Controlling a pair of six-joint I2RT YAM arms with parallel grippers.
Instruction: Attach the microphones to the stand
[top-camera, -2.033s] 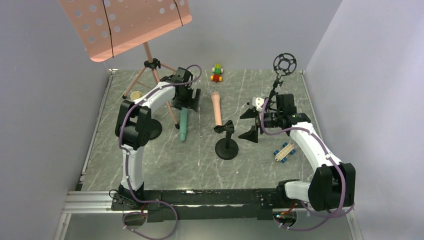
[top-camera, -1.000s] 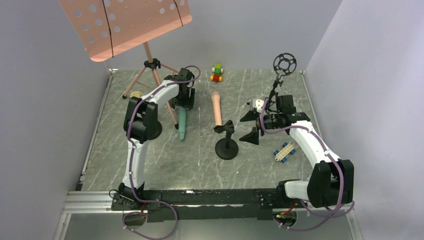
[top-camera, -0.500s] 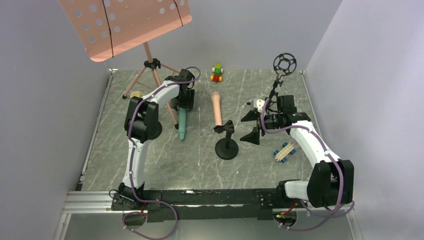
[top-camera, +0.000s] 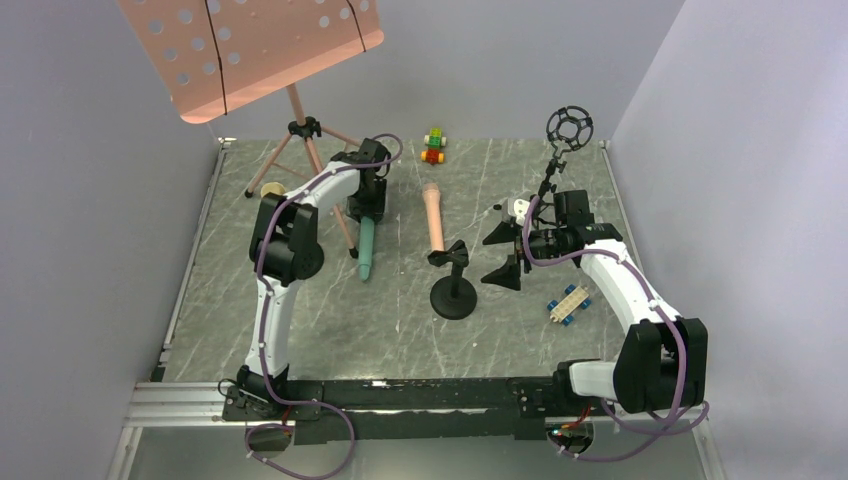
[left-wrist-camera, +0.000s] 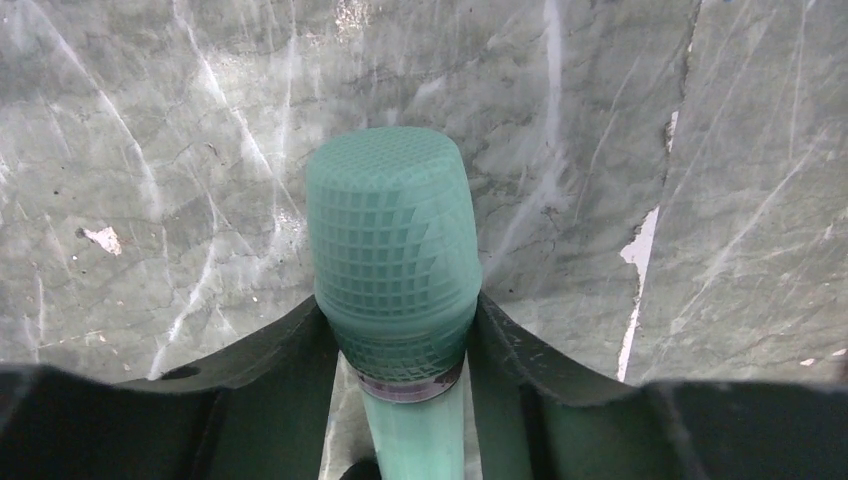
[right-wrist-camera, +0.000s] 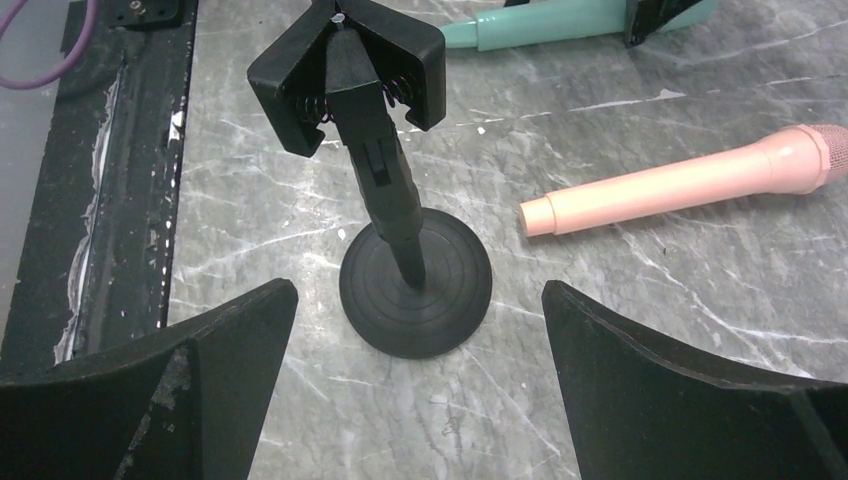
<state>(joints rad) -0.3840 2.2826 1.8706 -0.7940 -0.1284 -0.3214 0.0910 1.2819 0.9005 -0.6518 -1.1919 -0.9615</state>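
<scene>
My left claw (top-camera: 365, 210) sits low over the worktop (top-camera: 300, 330), left of its middle. Its two fingers press against the teal-green microphone (left-wrist-camera: 390, 230) from either side, just under the mesh head at the metal collar. I judge it clamped there, though the microphone lies flat and is not yet lifted. The microphone's long axis runs from the far edge toward the near edge, with the head at the far end in my grip and the narrow tail pointing at the near edge. The black stand (top-camera: 453, 298) is toward the right edge from that tail and slightly nearer. It has a round base and its spring clip (right-wrist-camera: 345, 70) sits on top of a short tilted post. The coming move turns on this: I would have to lift the teal body, carry it right and bring its slim tail to the clip. My left arm is the one already on it. My right claw (top-camera: 505, 252) hovers just to the right of the stand with its fingers spread wide, holding nothing, and in its wrist view the base sits between them, so it is well placed to steady the stand. The salmon pink microphone (top-camera: 433, 218) lies between the teal one and the right claw. Its axis is also far to near, its head is toward the far edge, and nothing touches it.
</scene>
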